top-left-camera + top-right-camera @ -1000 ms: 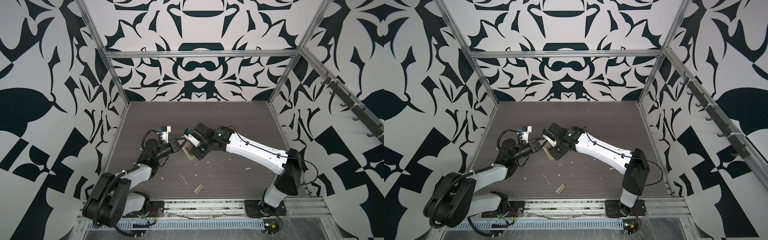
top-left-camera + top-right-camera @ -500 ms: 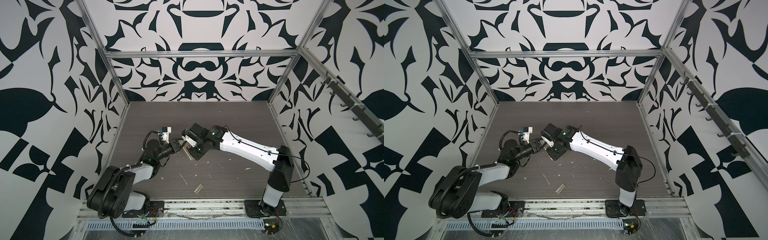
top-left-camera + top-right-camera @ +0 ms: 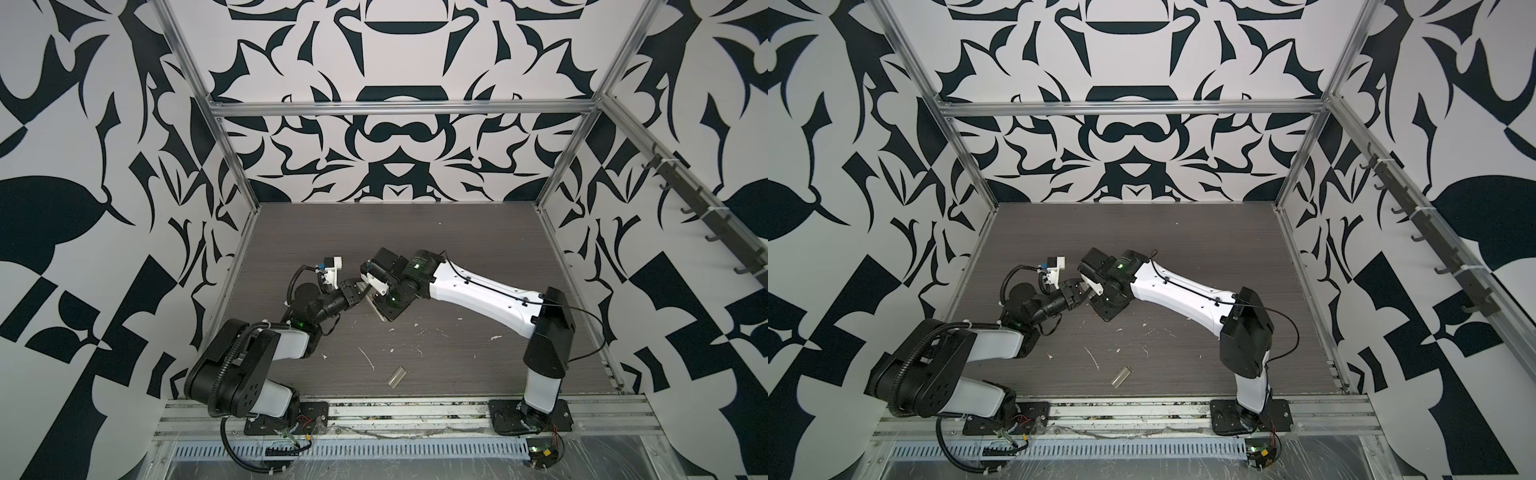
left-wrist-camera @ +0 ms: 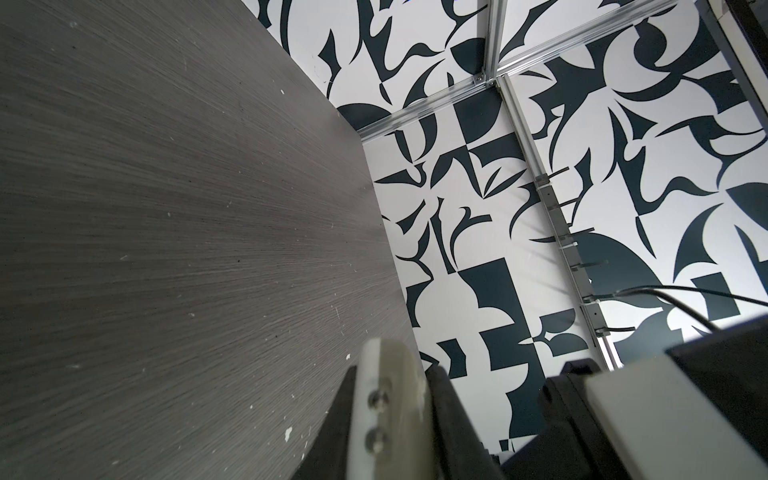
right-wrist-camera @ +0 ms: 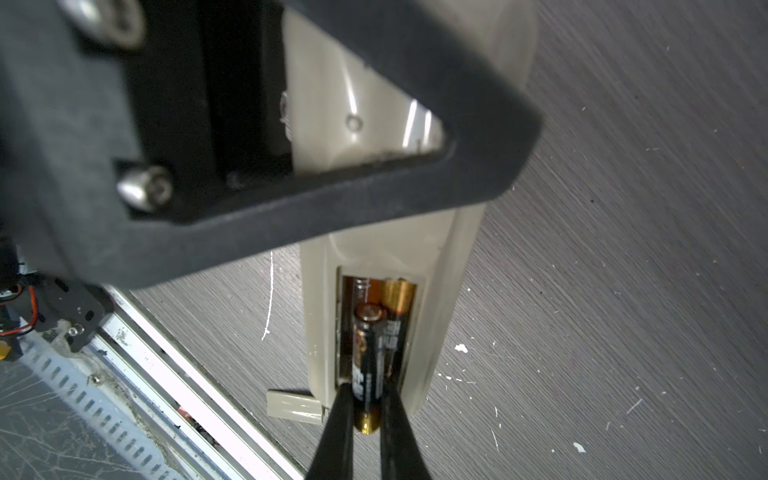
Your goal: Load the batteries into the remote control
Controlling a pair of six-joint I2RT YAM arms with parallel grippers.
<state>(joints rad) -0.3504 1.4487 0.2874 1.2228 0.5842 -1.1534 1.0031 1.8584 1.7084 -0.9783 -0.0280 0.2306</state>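
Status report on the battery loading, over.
Left gripper shut on remote control. Right gripper shut on one battery, tilted over recess; other battery seated. Loose cover aside, nothing blocking.

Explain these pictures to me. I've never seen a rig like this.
Two robot arms with two-finger grippers work over a grey table. Two pictures look down from overhead, and the other two come from a camera on each arm's wrist. The left gripper is clamped on the remote control, whose open back shows in the right wrist view. The right gripper pinches one battery, tilted into the recess where another battery already lies. A small beige cover and white scraps lie on the table.
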